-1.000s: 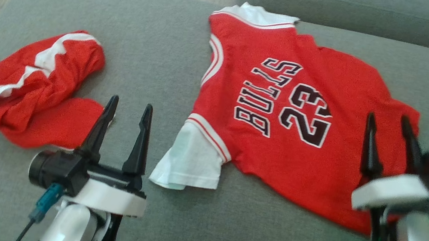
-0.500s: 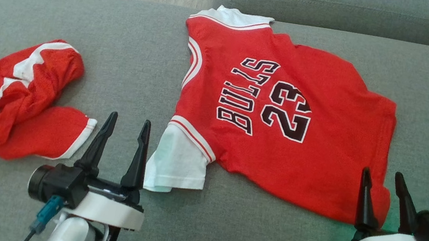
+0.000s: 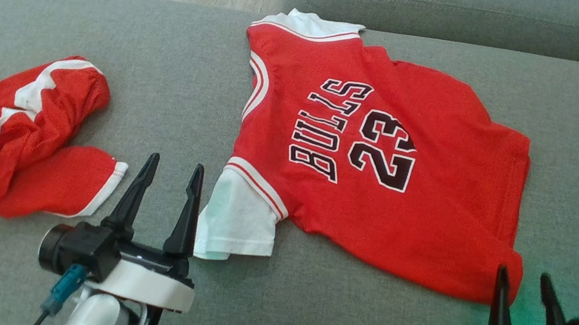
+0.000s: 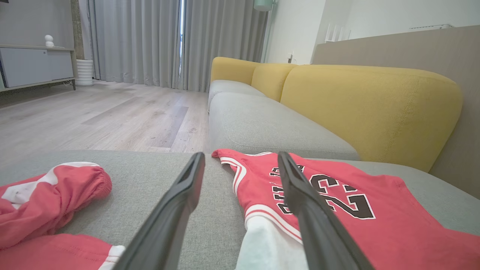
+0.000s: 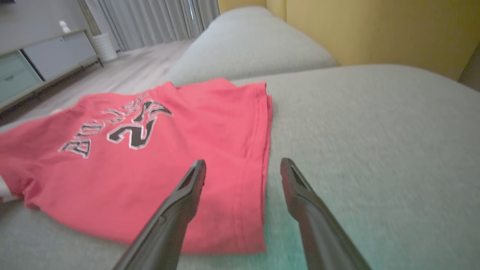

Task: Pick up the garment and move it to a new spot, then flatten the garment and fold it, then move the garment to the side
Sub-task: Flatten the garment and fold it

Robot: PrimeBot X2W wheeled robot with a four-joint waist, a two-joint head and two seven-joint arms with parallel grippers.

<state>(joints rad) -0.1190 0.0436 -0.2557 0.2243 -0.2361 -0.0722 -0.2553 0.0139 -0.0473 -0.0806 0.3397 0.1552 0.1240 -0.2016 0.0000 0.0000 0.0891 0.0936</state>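
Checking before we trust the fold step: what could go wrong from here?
1. The jersey lies askew and rippled on the cushion; folding without flattening would likely come out crooked.
2. The open right gripper points at the near hem corner, where two layers show; it may pinch just one.
3. The open left gripper sits between the white sleeve and the crumpled shorts; a low sweep could drag either.
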